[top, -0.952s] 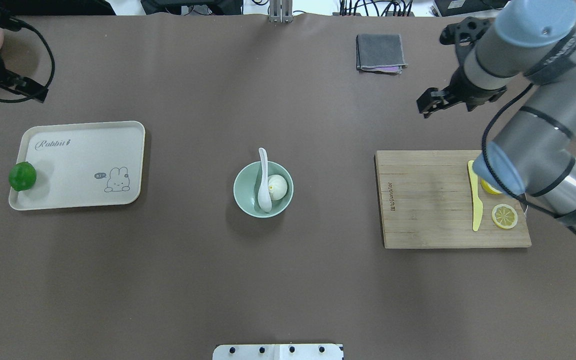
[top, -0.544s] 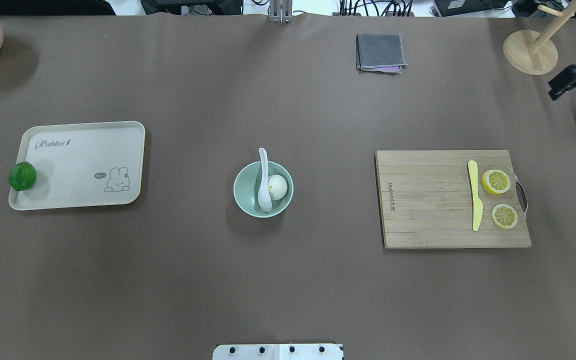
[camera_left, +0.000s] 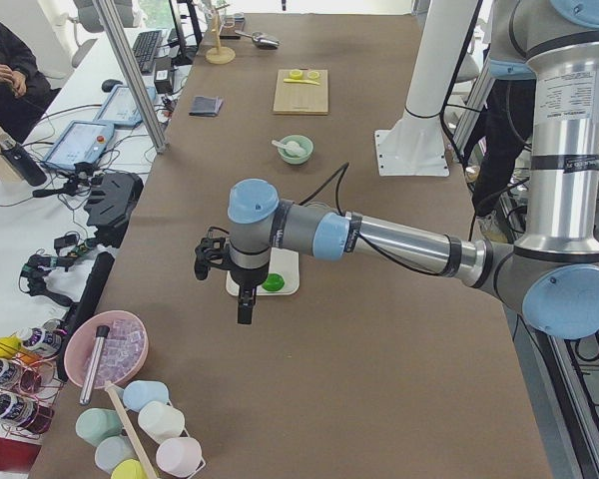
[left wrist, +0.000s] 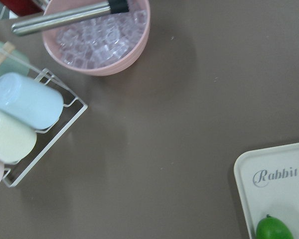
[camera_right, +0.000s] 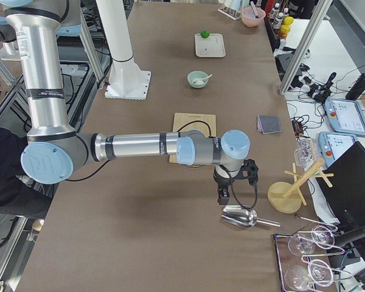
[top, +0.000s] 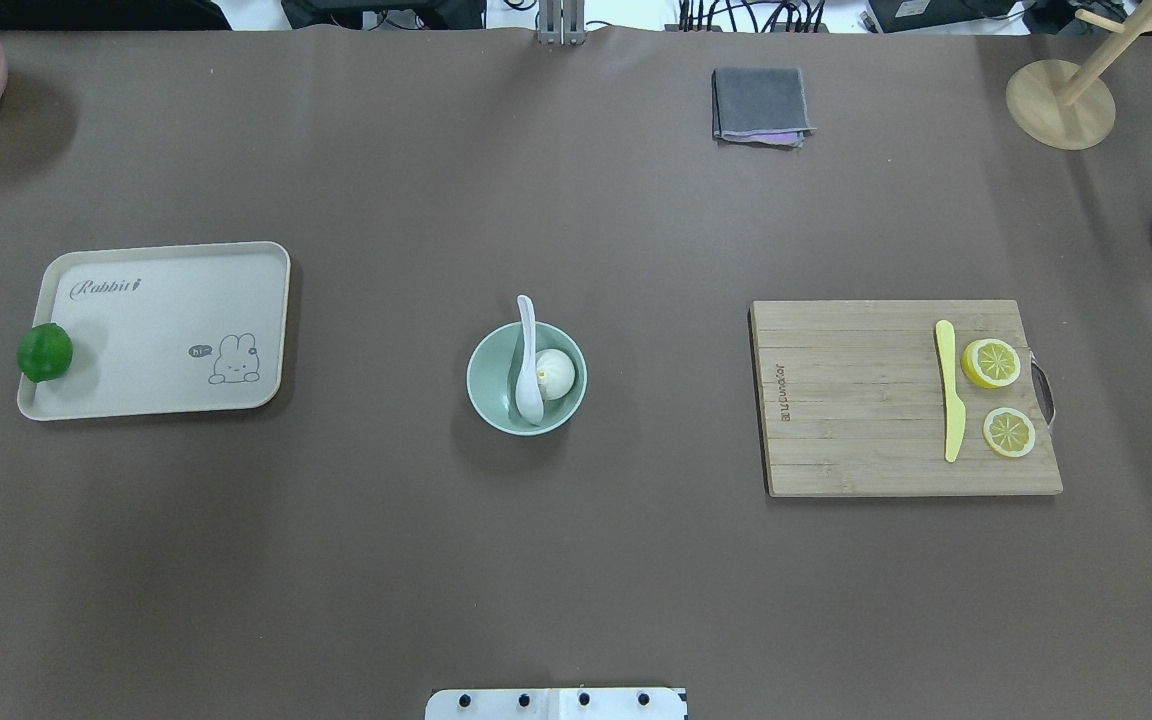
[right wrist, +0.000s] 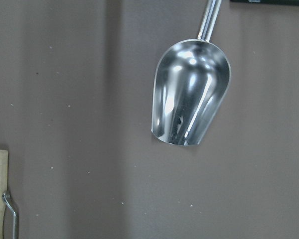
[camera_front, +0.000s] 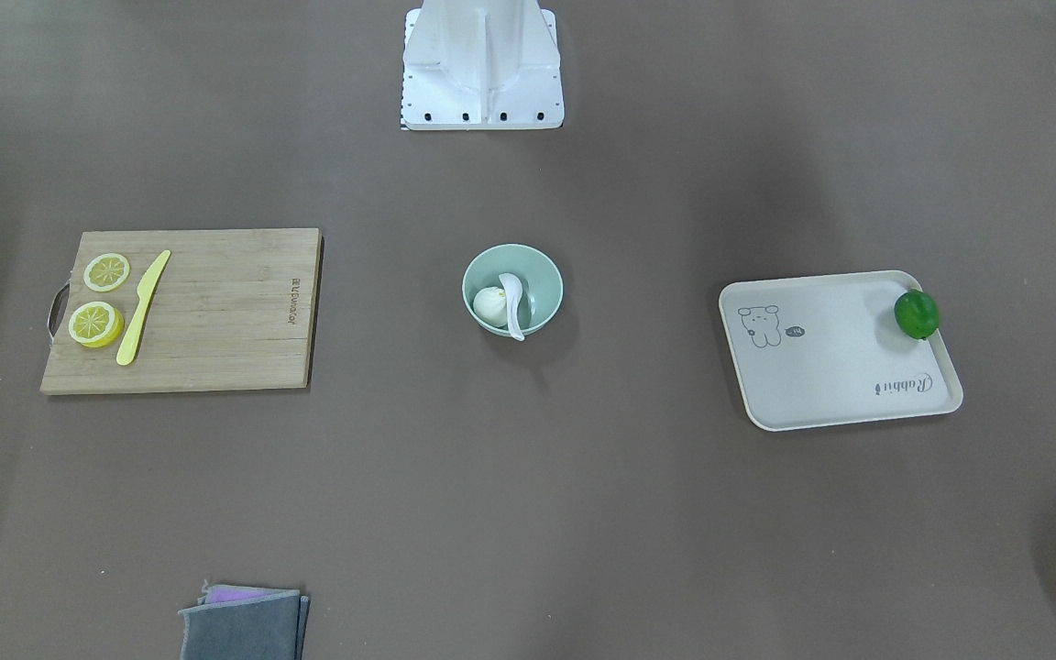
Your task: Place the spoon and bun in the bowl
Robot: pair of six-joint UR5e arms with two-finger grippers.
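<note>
1. Spoon (top: 528, 360) in the bowl (top: 488, 392): scoop down on the bowl's floor, handle leaning up over the far rim and poking out past it.
2. Bun (top: 556, 374) in the same bowl, touching the spoon on the side toward the robot's right, pleated top and yellow dot facing up.
3. Bowl upright at mid-table, well apart from everything else.
4. Toward the robot's left, a cream tray (top: 166, 330) with a rabbit drawing, and a green lime (top: 45, 352) at its outer edge.
5. Toward the robot's right, a wooden cutting board (top: 856, 400) bearing a yellow knife (top: 951, 390) and two lemon slices (top: 992, 363), the slices just beside the blade on the side of the board's metal handle.
6. Across the table, a folded grey cloth (top: 761, 103).
7. Left gripper (camera_left: 244, 311) hanging above the table near the tray's outer end, between the tray and a pink bowl of ice cubes (left wrist: 97, 37). Seen only from the side camera, so impossible to tell whether the fingers are spread or pressed together.
8. Right gripper (camera_right: 224, 196) hanging above the table just beside a metal scoop (camera_right: 240, 217), between the cutting board and a wooden stand (camera_right: 286, 198). Finger state likewise impossible to tell from this side view.
</note>
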